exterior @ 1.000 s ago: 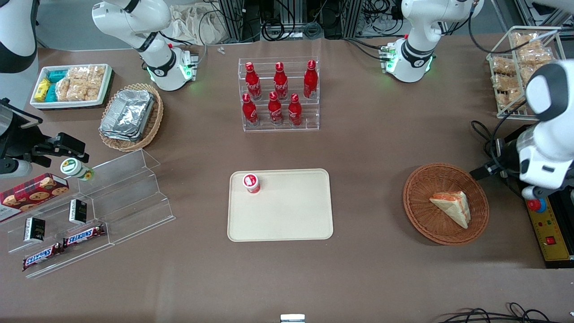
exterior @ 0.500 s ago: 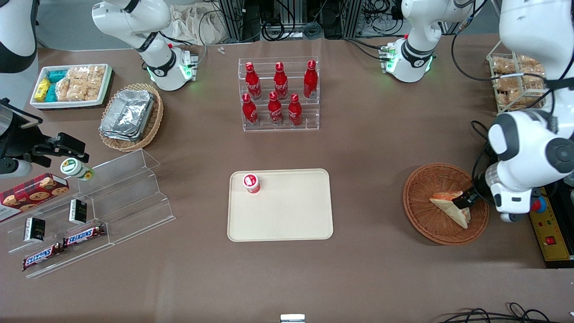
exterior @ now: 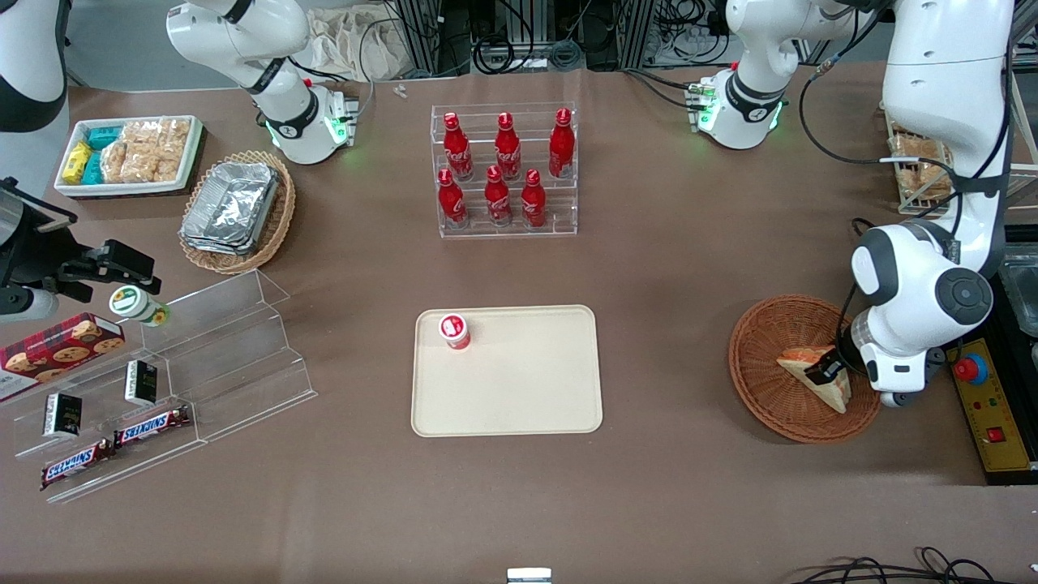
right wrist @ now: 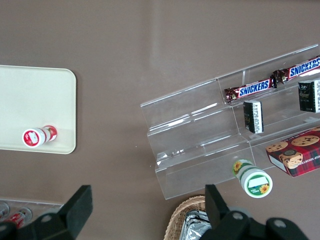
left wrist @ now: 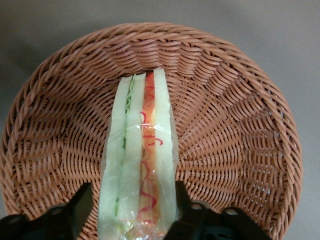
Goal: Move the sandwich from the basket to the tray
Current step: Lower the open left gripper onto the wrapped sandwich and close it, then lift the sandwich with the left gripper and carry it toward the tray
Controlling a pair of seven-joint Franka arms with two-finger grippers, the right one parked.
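Note:
The sandwich (exterior: 797,362) lies in the reddish-brown wicker basket (exterior: 758,357) toward the working arm's end of the table. My gripper (exterior: 829,370) is down in the basket over the sandwich's wide end. In the left wrist view the sandwich (left wrist: 140,155) stands on edge in clear wrap, its green and orange-red filling facing the camera, between my gripper's (left wrist: 132,205) two dark fingers (left wrist: 80,205). The gripper is open: one finger touches the wrap, the other is a sliver away. The beige tray (exterior: 519,397) lies at the table's middle.
A small red-and-white cup (exterior: 455,330) stands on the tray's corner. A clear rack of red bottles (exterior: 504,170) stands farther from the camera than the tray. A box with a red button (exterior: 985,405) sits beside the basket. A wire rack of snacks (exterior: 916,170) stands farther back.
The left arm has swung in from the table's end and come down over the basket. Its fingers, first clear of the sandwich, now straddle it. The sandwich has not moved.

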